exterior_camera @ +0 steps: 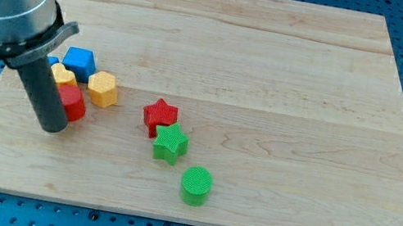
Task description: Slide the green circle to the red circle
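Note:
The green circle [196, 185] lies near the view's bottom, right of centre-left. The red circle [74, 102] lies far to its left, partly hidden behind my dark rod. My tip [54, 129] rests on the board at the red circle's lower left side, close against it and far from the green circle. A green star [170, 142] and a red star [160, 114] lie in a diagonal row just up and left of the green circle.
A blue block [79, 61], a yellow heart [63, 74] and a yellow hexagon [103, 89] cluster just above the red circle. The wooden board [277, 60] sits on a blue perforated table; its left edge is near my tip.

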